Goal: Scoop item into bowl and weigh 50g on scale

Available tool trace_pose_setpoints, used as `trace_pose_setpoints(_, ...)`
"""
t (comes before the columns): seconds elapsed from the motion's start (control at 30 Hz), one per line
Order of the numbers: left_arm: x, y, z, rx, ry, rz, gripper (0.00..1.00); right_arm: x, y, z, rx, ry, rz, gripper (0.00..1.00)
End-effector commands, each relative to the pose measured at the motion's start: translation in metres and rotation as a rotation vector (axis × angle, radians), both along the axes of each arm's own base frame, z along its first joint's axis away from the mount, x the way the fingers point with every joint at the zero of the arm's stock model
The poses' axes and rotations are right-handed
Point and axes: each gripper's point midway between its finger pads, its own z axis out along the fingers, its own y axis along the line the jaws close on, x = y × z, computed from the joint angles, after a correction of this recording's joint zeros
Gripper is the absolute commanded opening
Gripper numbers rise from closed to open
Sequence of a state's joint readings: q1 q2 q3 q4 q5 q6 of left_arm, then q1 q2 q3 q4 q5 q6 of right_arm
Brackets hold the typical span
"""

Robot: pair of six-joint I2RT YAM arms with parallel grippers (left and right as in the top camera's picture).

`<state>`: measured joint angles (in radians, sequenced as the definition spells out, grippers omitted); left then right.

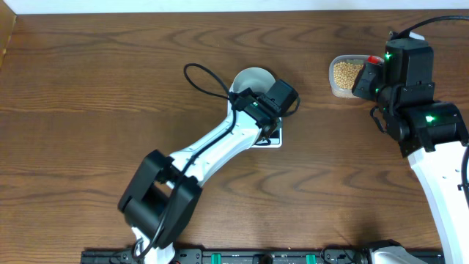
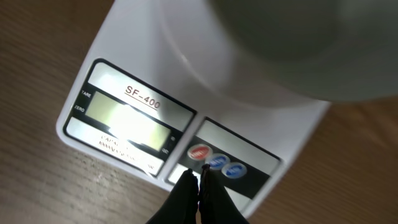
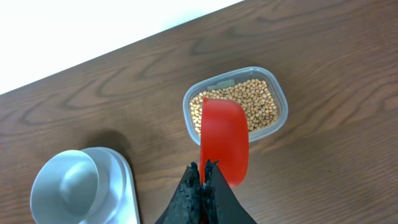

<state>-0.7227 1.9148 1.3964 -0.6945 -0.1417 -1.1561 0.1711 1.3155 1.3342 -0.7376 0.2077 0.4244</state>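
Observation:
The white scale (image 2: 134, 74) fills the left wrist view, its grey display (image 2: 127, 118) blank. The pale bowl (image 2: 298, 43) stands on its platform. My left gripper (image 2: 200, 174) is shut and empty, its tips right by the red button (image 2: 199, 152) and a blue one (image 2: 217, 162); whether they touch is unclear. My right gripper (image 3: 204, 167) is shut on the handle of a red scoop (image 3: 224, 140). The scoop hangs over the right end of a clear tub (image 3: 282, 106) full of tan beans (image 3: 261, 102). Bowl (image 3: 65, 183) and scale (image 3: 121, 180) lie to its left.
From overhead, the tub (image 1: 336, 86) sits at the far right of the brown wooden table, the bowl (image 1: 253, 77) near the middle. The left arm (image 1: 212, 150) stretches diagonally across the table's front half. A black rail (image 1: 256, 257) runs along the front edge.

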Motion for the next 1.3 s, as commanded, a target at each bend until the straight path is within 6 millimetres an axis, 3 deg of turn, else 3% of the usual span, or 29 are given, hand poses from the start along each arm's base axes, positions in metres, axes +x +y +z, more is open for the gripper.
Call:
trace_pose_setpoints(0.0, -0.004, 0.008, -0.027, 0.073, 0.037, 0.016, 0.07, 0.001, 0.000, 0.010, 0.031, -0.024, -0.013, 0.01)
trace_pose_setpoints(0.17, -0.010, 0.006, -0.043, 0.099, 0.068, -0.001, 0.07, 0.001, 0.000, 0.010, 0.030, -0.025, -0.012, 0.01)
trace_pose_setpoints(0.73, -0.004, -0.008, -0.040, 0.061, 0.024, -0.001, 0.07, 0.001, 0.000, 0.010, 0.030, -0.025, -0.011, 0.01)
trace_pose_setpoints(1.27, 0.001, -0.001, -0.038, 0.101, -0.012, 0.012, 0.08, 0.001, 0.000, 0.009, 0.029, -0.020, -0.012, 0.01)
